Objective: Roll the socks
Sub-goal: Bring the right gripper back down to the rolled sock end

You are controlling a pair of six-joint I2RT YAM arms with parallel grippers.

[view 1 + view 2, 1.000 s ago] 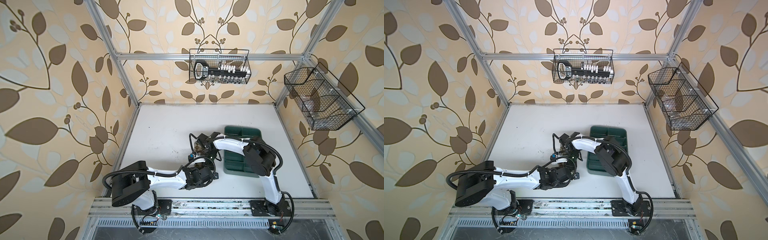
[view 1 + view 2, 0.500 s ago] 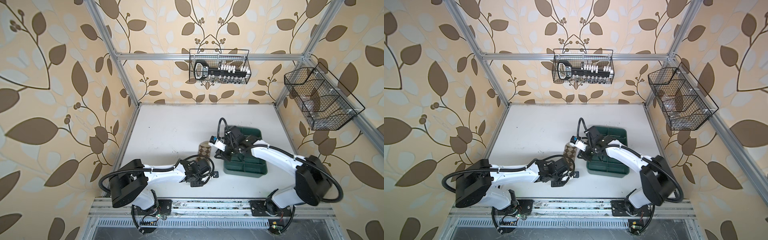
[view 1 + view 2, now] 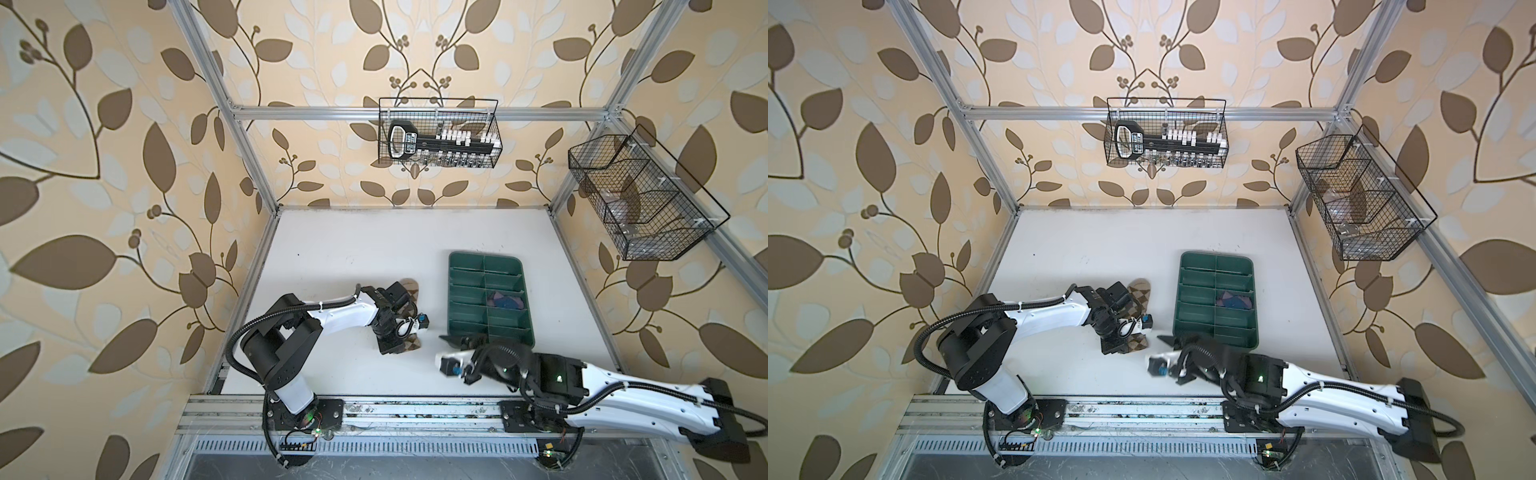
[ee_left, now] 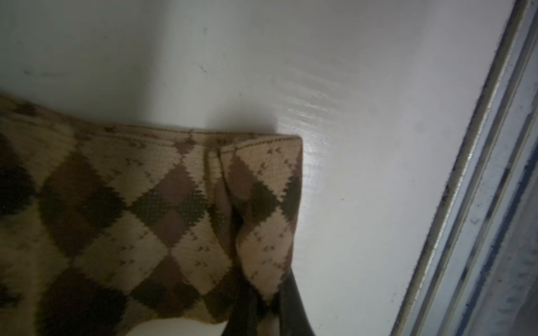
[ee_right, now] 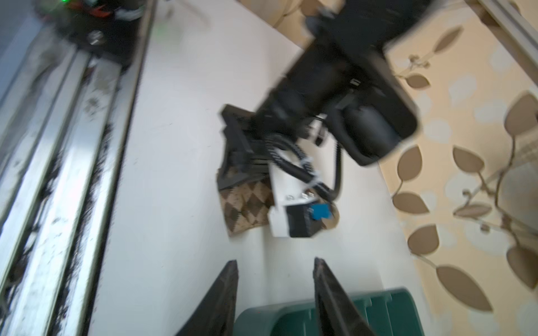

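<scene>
Now | L gripper [image 4: 266, 314] pinches tan sock [image 4: 131, 203] | R gripper [image 5: 274, 261] jaws apart

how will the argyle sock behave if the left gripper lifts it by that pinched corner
Likely floppy: the argyle sock is soft knit, creased and folded where the left gripper pinches it, so the rest should drape and trail. Probably light: it lies thin and flat on the table. The knit texture looks grippy, so slipping seems unlikely.

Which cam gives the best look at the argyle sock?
Left wrist: the argyle sock is close up, with its knit pattern and folded corner sharp. Both top views show only its ends past the left arm. Right wrist shows it blurred and half covered.
</scene>
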